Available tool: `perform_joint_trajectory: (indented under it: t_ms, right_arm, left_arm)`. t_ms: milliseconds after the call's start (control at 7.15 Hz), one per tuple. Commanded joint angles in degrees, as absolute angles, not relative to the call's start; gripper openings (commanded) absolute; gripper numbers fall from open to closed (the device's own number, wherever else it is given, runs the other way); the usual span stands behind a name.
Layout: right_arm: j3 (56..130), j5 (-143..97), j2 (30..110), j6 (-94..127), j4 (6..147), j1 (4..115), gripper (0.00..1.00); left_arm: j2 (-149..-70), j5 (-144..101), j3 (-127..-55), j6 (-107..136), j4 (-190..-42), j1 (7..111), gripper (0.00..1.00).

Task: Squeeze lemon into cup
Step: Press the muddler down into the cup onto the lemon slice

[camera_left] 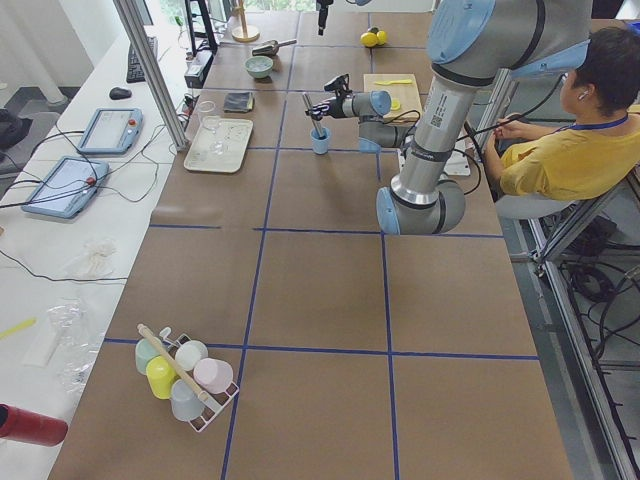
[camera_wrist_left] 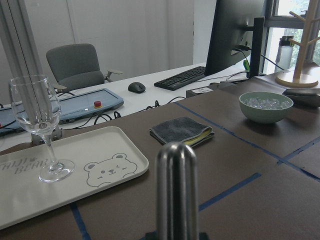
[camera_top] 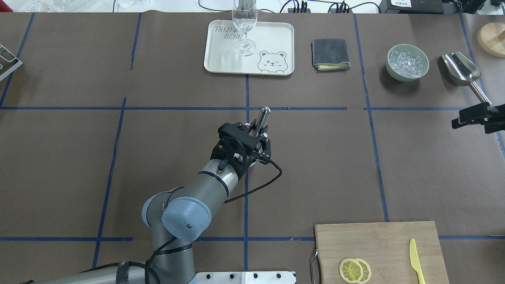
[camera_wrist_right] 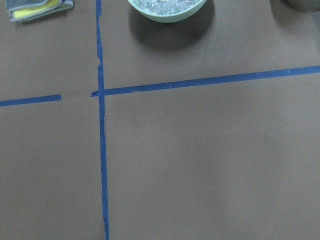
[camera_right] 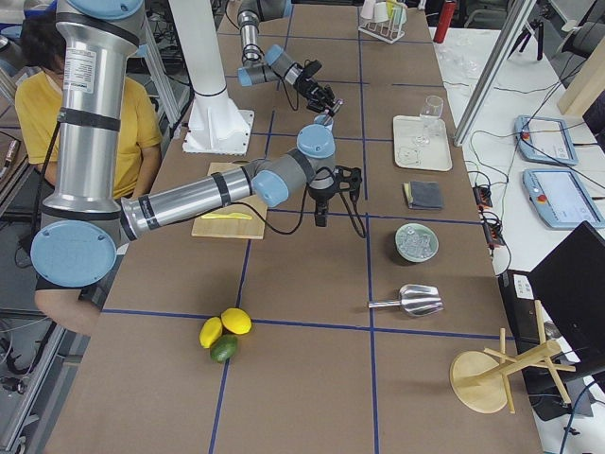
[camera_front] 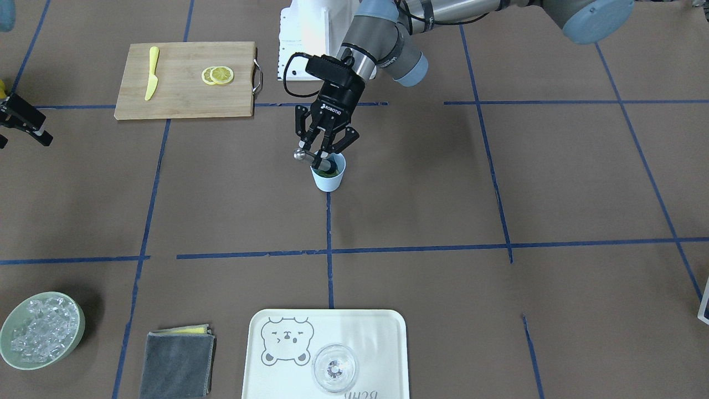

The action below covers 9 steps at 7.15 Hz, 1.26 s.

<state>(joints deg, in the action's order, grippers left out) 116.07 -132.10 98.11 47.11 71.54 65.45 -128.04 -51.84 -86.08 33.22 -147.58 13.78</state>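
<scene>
Left gripper (camera_front: 317,157) clamped on a metal rod (camera_front: 299,155) whose lower end dips into the cup (camera_front: 331,181). Right gripper (camera_front: 25,126) above the table, fingers apparently parted, empty. Lemon (camera_front: 217,75), two overlapping slices, lies flat on the cutting board (camera_front: 183,100), well apart from the cup; probably light, stiff and thin, so pinch across the rind.

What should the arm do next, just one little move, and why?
Probably lift the left gripper straight up. It is shut on a metal rod whose lower end stands in the cup, while the lemon slices lie untouched on the cutting board.
</scene>
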Motion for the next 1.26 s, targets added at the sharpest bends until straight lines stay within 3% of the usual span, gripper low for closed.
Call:
perform_joint_trajectory:
  t_ms: [0, 559, 1119]
  right_arm:
    - [116.02, -132.10, 98.00, 47.11, 71.54, 65.39, 1.00]
    - [116.02, -132.10, 97.91, 47.11, 71.54, 65.39, 1.00]
    - [116.19, -132.10, 98.00, 47.46, 71.54, 65.39, 1.00]
  left_arm:
    - [-127.97, -51.86, -86.04, 33.14, -147.57, 13.45, 0.00]
    - [-128.49, -51.94, -86.74, 32.26, -147.48, 13.45, 0.00]
    - [-129.37, -52.64, -96.74, 29.09, -145.30, 16.60, 0.00]
